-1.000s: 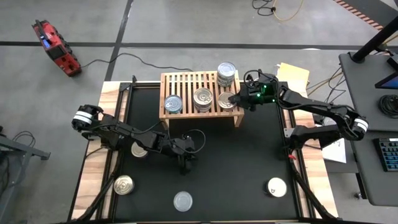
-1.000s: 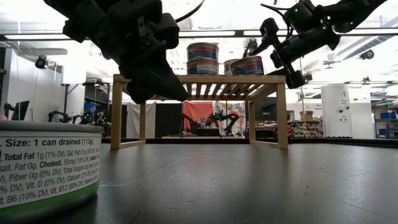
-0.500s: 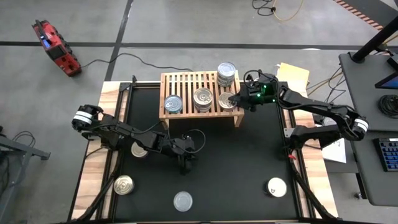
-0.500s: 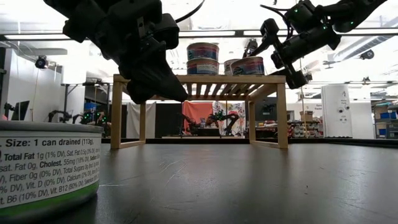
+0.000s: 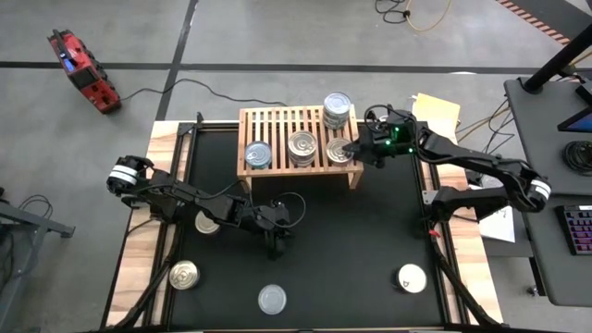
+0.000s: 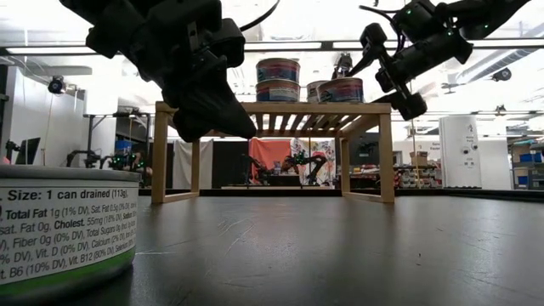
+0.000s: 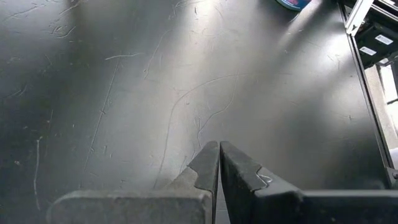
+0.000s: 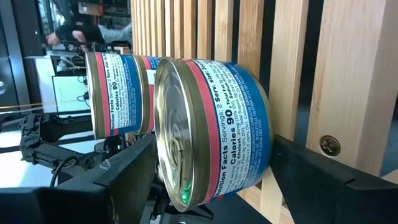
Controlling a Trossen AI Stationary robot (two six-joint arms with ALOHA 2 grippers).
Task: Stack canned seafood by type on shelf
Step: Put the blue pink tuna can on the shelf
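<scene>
Your right gripper (image 5: pixel 352 150) pinches a blue-and-red labelled can (image 8: pixel 211 127) upright, lid up, at the right front corner of the slatted wooden shelf (image 5: pixel 277 125). The shelf also carries a two-can stack (image 5: pixel 337 108) behind it and a single can and another two-can stack to its left. Your left gripper (image 7: pixel 217 163) hovers over bare black mat (image 5: pixel 351 250), fingers pressed together. Three cans sit along the near edge.

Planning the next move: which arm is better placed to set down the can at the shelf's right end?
Right. Its gripper already brackets that can on the shelf; the left gripper is shut over bare mat.
</scene>
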